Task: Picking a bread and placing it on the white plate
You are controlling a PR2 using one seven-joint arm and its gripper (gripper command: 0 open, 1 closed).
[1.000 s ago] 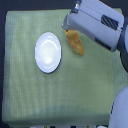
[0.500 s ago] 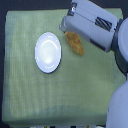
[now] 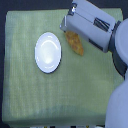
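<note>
Plate (image 3: 48, 52) as landmark: oval, white, bare, lying flat on the green cloth (image 3: 30, 95).

Bread (image 3: 76, 42): golden-brown roll on the cloth, off to the exterior view's right of the plate and slightly further up the view. Near the plate but not touching; a strip of cloth shows between them. Its upper end is hidden under the arm.

Gripper (image 3: 69, 28): the bulky grey-white arm reaches in from the exterior view's right, and its leading end sits over the roll's upper end. Fingers are hidden by the housing and blur; cannot tell whether they are spread, narrowed, or already on the roll.

Step in hand, as I read it: taking hold of the bread. Nothing is on the plate yet, so the task looks early.

To do it well:
- Close across the roll's short width, nearer its middle than the tapered end, so it does not pivot or slip.
- Squeeze gently; the crust will likely give.
- Lift straight off the cloth before travelling toward the plate, so the cloth is not dragged.
- Release centred, since the roll looks about as long as the plate is wide.

Count: one bread, one plate, one cloth, one arm.
</note>
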